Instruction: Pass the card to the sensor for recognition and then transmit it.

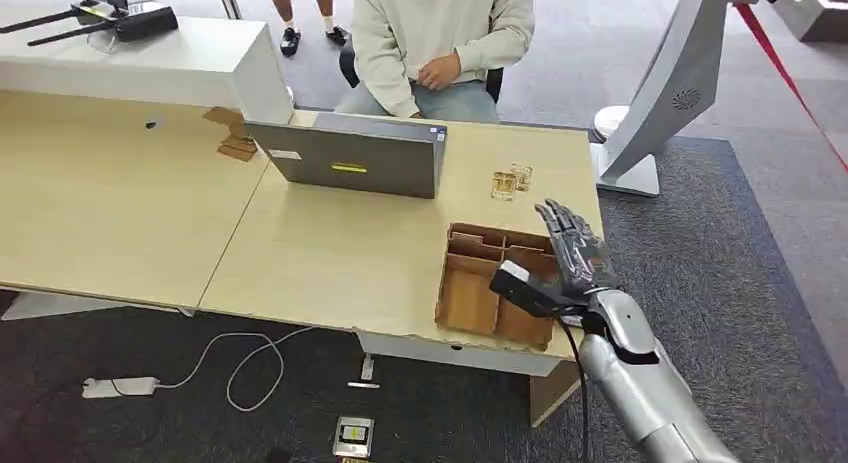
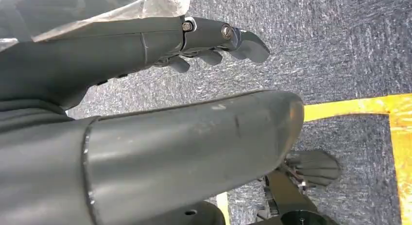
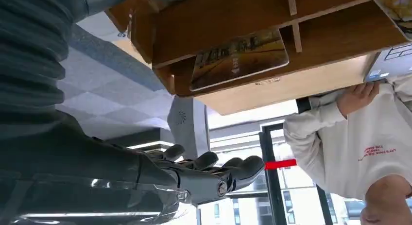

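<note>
Hovering right hand (image 1: 572, 251), fingers spread and holding nothing, above divided wooden tray (image 1: 470, 301); risking knocking card (image 3: 238, 58) deeper on descending.

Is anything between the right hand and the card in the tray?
Nothing visible does. The right hand hovers open above the wooden tray, and the card lies in one compartment with open air between them; only the tray's dividers flank it.
</note>
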Motion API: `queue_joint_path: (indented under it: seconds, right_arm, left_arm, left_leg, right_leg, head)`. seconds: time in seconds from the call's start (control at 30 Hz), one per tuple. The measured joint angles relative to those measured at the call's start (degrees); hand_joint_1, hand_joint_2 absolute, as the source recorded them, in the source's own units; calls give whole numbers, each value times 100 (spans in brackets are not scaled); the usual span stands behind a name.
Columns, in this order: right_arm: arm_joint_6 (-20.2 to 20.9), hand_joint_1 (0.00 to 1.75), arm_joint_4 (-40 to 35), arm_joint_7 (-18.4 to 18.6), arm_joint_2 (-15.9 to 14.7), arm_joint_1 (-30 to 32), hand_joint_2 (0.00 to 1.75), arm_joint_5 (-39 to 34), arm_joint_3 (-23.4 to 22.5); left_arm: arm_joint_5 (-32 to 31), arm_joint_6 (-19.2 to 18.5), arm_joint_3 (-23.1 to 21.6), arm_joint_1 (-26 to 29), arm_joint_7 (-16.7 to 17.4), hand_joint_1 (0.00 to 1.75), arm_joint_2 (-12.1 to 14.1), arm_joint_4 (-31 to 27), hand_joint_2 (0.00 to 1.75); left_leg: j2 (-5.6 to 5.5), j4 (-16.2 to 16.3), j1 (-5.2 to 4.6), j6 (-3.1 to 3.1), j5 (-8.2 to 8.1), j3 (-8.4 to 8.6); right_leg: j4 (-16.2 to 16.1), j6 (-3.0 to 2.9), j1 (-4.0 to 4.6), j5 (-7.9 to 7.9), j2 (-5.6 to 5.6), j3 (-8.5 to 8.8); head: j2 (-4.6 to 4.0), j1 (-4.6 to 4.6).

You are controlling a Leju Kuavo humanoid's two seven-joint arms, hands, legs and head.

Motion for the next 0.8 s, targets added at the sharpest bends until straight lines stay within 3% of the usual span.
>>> queue_joint_path:
  seconds: [0.8]
  right_arm:
    - [-28,0,111,-210,265,-146,175,-79,-37]
  left_arm:
    - [-26,-4,-2,9,-13,0,0,0,0]
  left_leg:
    - [0,0,0,0,0,0]
  right_leg:
    - [1,0,0,0,0,1]
  head:
    - [0,0]
